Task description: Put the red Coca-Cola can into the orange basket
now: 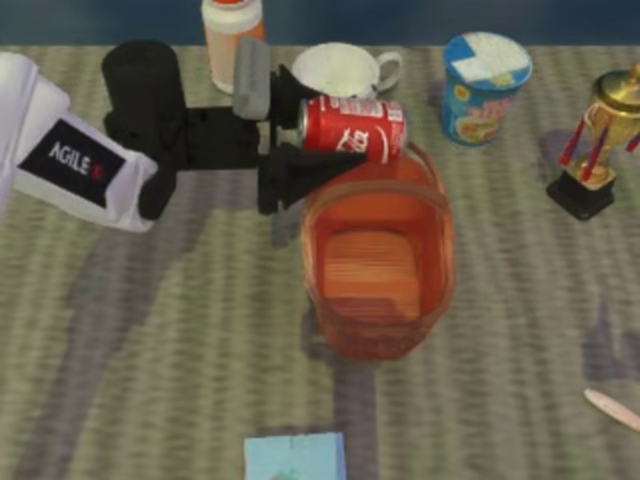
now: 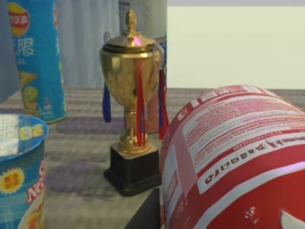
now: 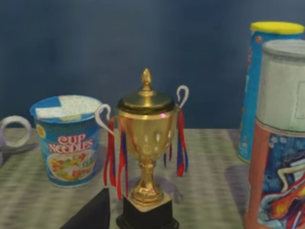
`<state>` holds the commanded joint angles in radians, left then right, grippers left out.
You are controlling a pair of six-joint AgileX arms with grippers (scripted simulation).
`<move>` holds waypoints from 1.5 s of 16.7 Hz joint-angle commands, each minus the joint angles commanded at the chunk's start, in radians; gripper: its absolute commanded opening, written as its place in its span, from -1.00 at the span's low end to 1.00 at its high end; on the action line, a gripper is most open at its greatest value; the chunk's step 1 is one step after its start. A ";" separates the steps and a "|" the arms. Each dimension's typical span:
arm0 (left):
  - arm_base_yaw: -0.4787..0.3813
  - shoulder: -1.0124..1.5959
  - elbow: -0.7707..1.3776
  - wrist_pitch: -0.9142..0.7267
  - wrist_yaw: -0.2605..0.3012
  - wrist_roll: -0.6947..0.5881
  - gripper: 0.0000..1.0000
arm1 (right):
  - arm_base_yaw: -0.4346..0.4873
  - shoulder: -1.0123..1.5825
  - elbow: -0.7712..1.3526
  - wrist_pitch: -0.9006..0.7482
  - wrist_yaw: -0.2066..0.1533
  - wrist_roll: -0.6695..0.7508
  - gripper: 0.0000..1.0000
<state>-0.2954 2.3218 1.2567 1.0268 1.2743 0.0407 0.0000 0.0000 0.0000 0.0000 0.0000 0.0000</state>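
Note:
The red Coca-Cola can (image 1: 355,128) lies on its side in the air, over the far rim of the orange basket (image 1: 440,250). My left gripper (image 1: 318,132) is shut on it, reaching in from the left, with one black finger on each side of the can. The can (image 2: 238,157) fills the near part of the left wrist view, beside a black finger (image 2: 145,214). The basket stands mid-table with its handle arched across the top and nothing inside. My right arm is outside the top view; its wrist view faces the trophy (image 3: 147,143).
Along the far edge stand a white-and-orange bottle (image 1: 232,35), a white mug (image 1: 340,70), a cup of noodles (image 1: 485,85) and a gold trophy (image 1: 600,135). A light blue box (image 1: 295,457) sits at the near edge. A pale flat object (image 1: 615,408) lies near right.

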 joint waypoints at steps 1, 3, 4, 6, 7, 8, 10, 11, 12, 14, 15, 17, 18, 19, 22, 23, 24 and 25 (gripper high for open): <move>0.000 0.000 0.000 0.000 0.000 0.000 -0.40 | 0.000 0.000 0.000 0.000 0.000 0.000 1.00; 0.000 0.000 0.000 0.000 0.000 0.000 -0.10 | 0.000 0.000 0.000 0.000 0.000 0.000 1.00; 0.000 0.000 0.000 0.000 0.000 0.000 0.06 | 0.000 0.000 0.000 0.000 0.000 0.000 1.00; 0.000 0.000 0.000 0.000 0.000 0.000 0.36 | 0.000 0.000 0.000 0.000 0.000 0.000 1.00; 0.000 0.000 0.000 0.000 0.000 0.000 0.51 | 0.000 0.000 0.000 0.000 0.000 0.000 1.00; 0.000 0.000 0.000 0.000 0.000 0.000 0.66 | 0.000 0.000 0.000 0.000 0.000 0.000 1.00; 0.000 0.000 0.000 0.000 0.000 0.000 0.96 | 0.000 0.000 0.000 0.000 0.000 0.000 1.00; 0.000 0.000 0.000 0.000 0.000 0.000 1.00 | 0.000 0.000 0.000 0.000 0.000 0.000 1.00; 0.000 0.000 0.000 0.000 0.000 0.000 1.00 | 0.000 0.000 0.000 0.000 0.000 0.000 1.00; 0.000 0.000 0.000 0.000 0.000 0.000 1.00 | 0.000 0.000 0.000 0.000 0.000 0.000 1.00; 0.000 0.000 0.000 0.000 0.000 0.000 1.00 | 0.000 0.000 0.000 0.000 0.000 0.000 1.00; 0.000 0.000 0.000 0.000 0.000 0.000 1.00 | 0.000 0.000 0.000 0.000 0.000 0.000 1.00; 0.000 0.000 0.000 0.000 0.000 0.000 1.00 | 0.000 0.000 0.000 0.000 0.000 0.000 1.00; -0.004 -0.001 0.000 0.000 -0.001 0.000 1.00 | 0.000 0.000 0.000 0.000 0.000 0.000 1.00; 0.000 -0.028 -0.011 -0.013 -0.017 -0.006 1.00 | 0.012 0.030 0.030 -0.027 -0.002 -0.017 1.00; 0.004 -0.055 -0.022 -0.025 -0.034 -0.012 1.00 | 0.024 0.060 0.061 -0.053 -0.003 -0.033 1.00; 0.011 -0.093 -0.038 -0.042 -0.057 -0.020 1.00 | 0.038 0.101 0.102 -0.088 -0.004 -0.055 1.00; 0.020 -0.140 -0.059 -0.064 -0.086 -0.029 1.00 | 0.055 0.152 0.153 -0.129 -0.004 -0.081 1.00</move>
<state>-0.2754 2.1819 1.1980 0.9628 1.1885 0.0116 0.0550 0.1525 0.1533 -0.1294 -0.0043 -0.0811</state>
